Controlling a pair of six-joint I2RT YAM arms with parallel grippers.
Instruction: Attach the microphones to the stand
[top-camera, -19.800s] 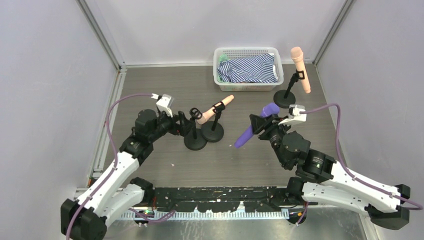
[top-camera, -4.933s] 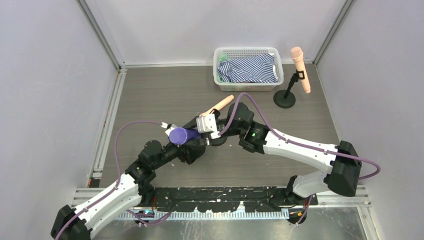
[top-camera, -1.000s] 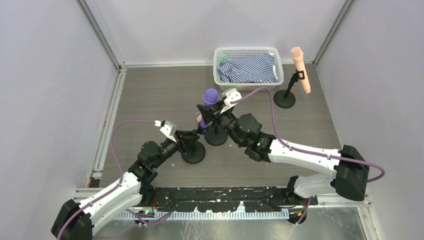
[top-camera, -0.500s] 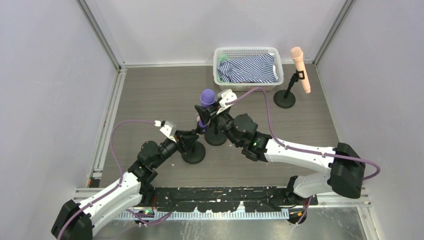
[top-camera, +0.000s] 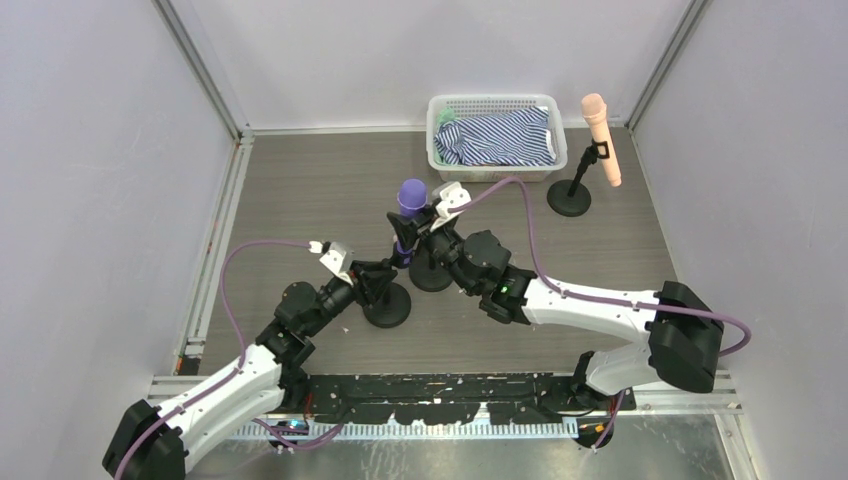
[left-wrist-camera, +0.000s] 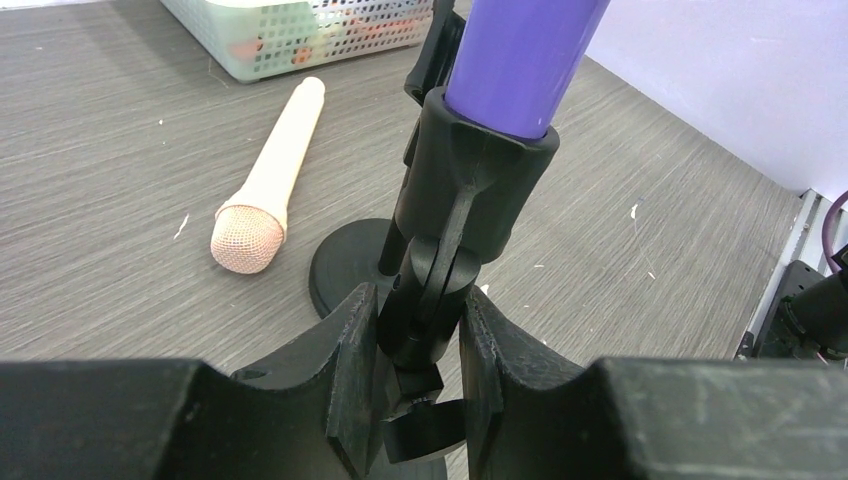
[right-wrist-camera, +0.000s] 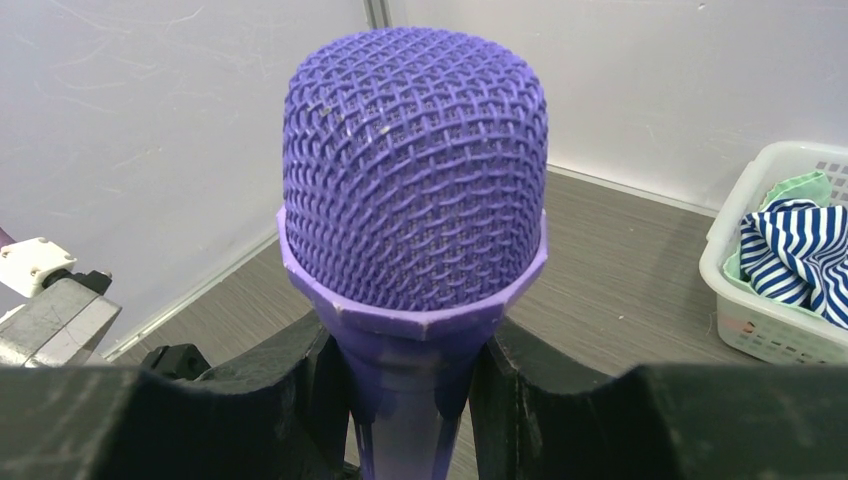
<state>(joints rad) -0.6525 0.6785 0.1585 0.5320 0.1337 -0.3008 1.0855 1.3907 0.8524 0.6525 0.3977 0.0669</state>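
While the purple microphone (top-camera: 411, 198) stands nearly upright with its handle down in the black clip (left-wrist-camera: 485, 190) of the near stand (top-camera: 388, 305), the step in hand reads as seating it there. Left gripper (left-wrist-camera: 420, 375): jaws clamped on the swivel joint under the clip, steadying the stand. Right gripper (right-wrist-camera: 410, 385): closed round the handle just below the head. How deep the handle sits in the clip I cannot tell. Next move, by my judgement: a straight push down until snug, then the right jaws let go and lift clear without rocking the stand. The microphone's look: rounded purple mesh head, faceted collar beneath, smooth tapering handle; probably slick in the pads. Elsewhere: one peach-pink microphone (left-wrist-camera: 265, 180) lies flat on the table (left-wrist-camera: 100, 120) near the second stand (left-wrist-camera: 345, 265), unmounted. The other peach-pink microphone (top-camera: 600, 138) is clipped on the far stand (top-camera: 570, 198), right rear.
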